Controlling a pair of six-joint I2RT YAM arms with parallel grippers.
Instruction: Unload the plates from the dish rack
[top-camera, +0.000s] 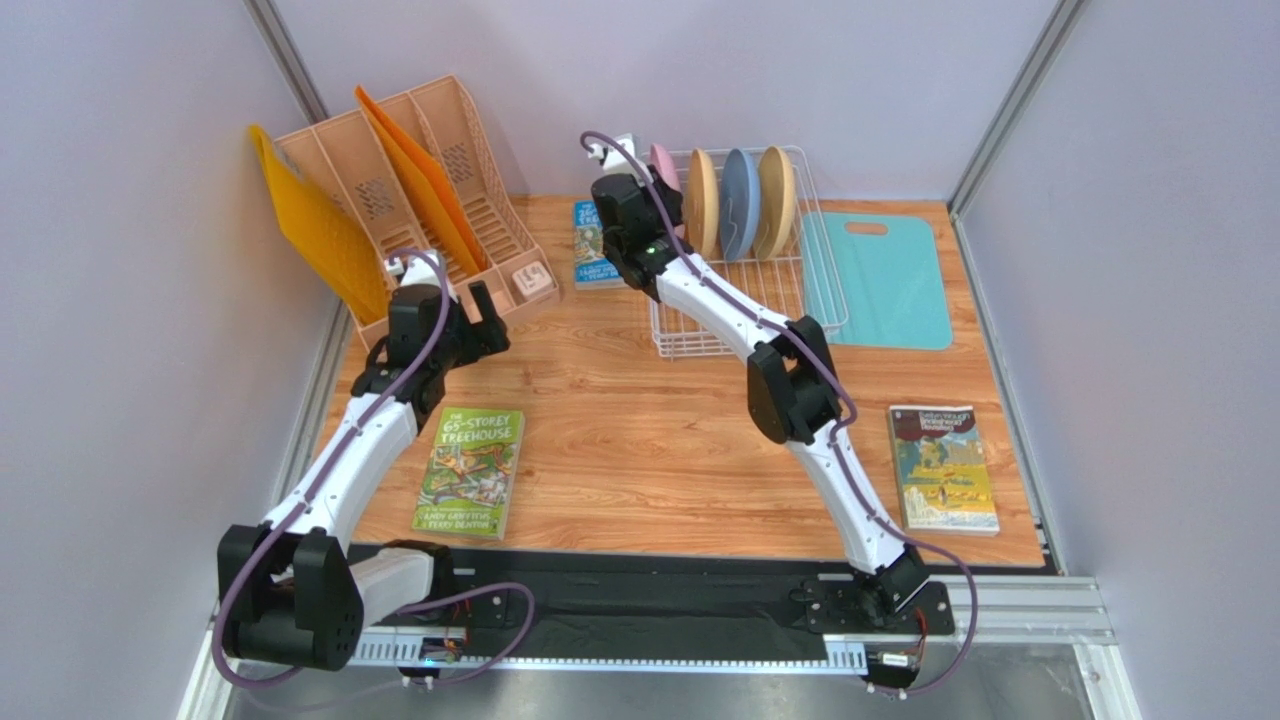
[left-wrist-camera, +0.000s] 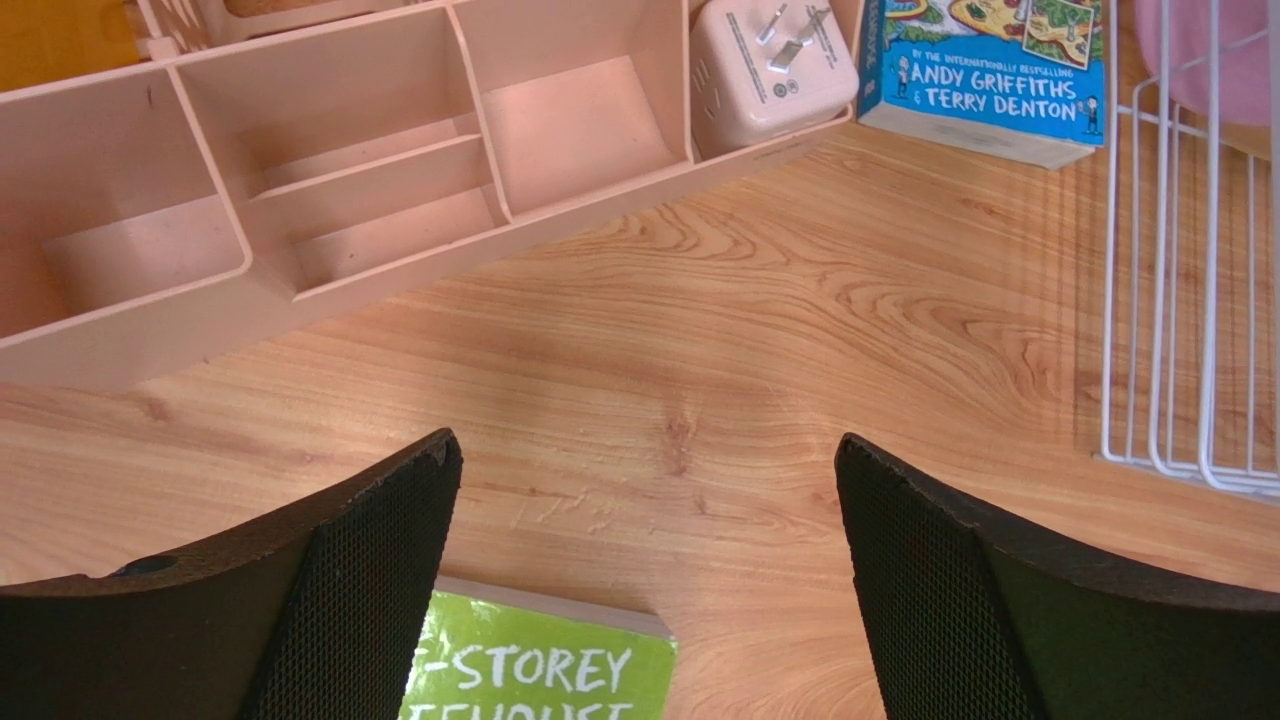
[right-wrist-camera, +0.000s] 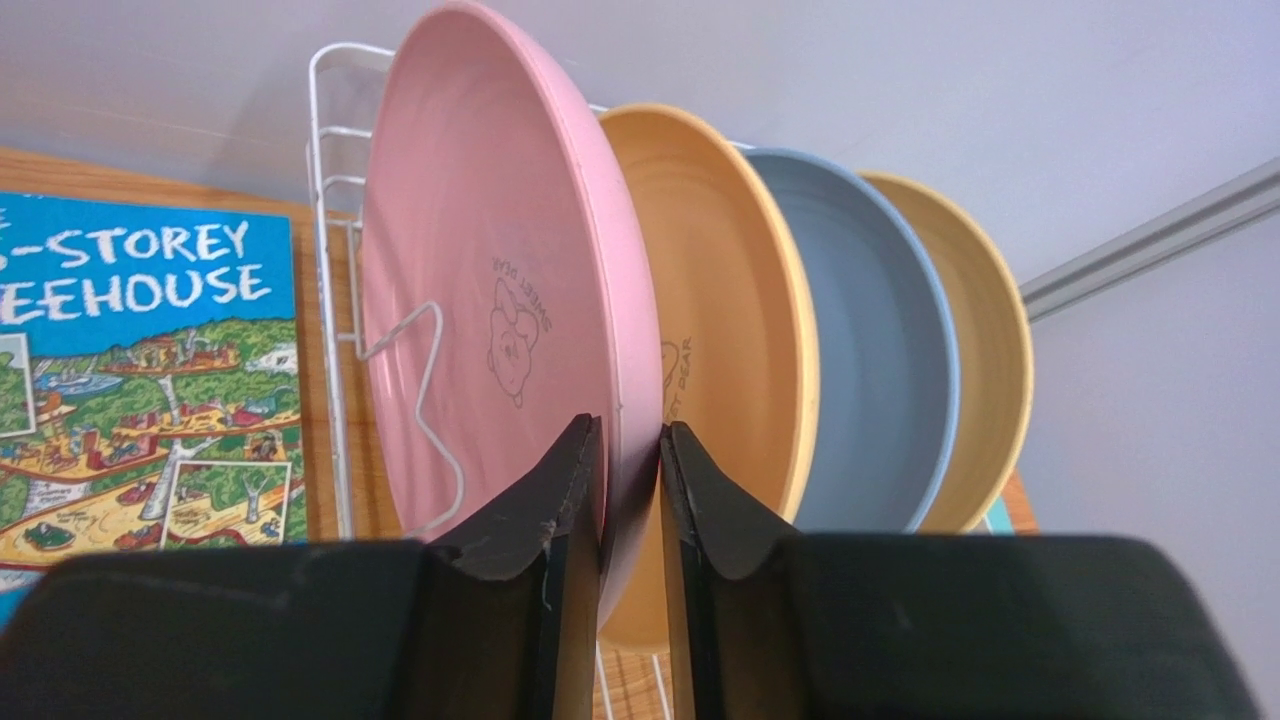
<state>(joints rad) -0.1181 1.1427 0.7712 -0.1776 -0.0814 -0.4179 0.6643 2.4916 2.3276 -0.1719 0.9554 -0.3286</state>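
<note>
Four plates stand on edge in the white wire dish rack (top-camera: 812, 285) at the back of the table: pink (right-wrist-camera: 481, 255), tan-yellow (right-wrist-camera: 736, 285), blue (right-wrist-camera: 879, 345), tan-yellow (right-wrist-camera: 984, 330). My right gripper (right-wrist-camera: 631, 450) is shut on the near rim of the pink plate, one finger on each face. The pink plate still sits in the rack, mostly hidden by the arm in the top view (top-camera: 663, 162). My left gripper (left-wrist-camera: 646, 510) is open and empty above bare wood, near the peach organiser (left-wrist-camera: 301, 195). The rack's corner (left-wrist-camera: 1187, 300) shows at the right of the left wrist view.
A peach file organiser (top-camera: 406, 180) with orange folders stands back left. A white plug adapter (top-camera: 531, 279) lies in it. A blue book (top-camera: 595, 248) lies left of the rack, a teal cutting board (top-camera: 879, 278) to its right. A green book (top-camera: 470, 471) and another book (top-camera: 942, 467) lie nearer.
</note>
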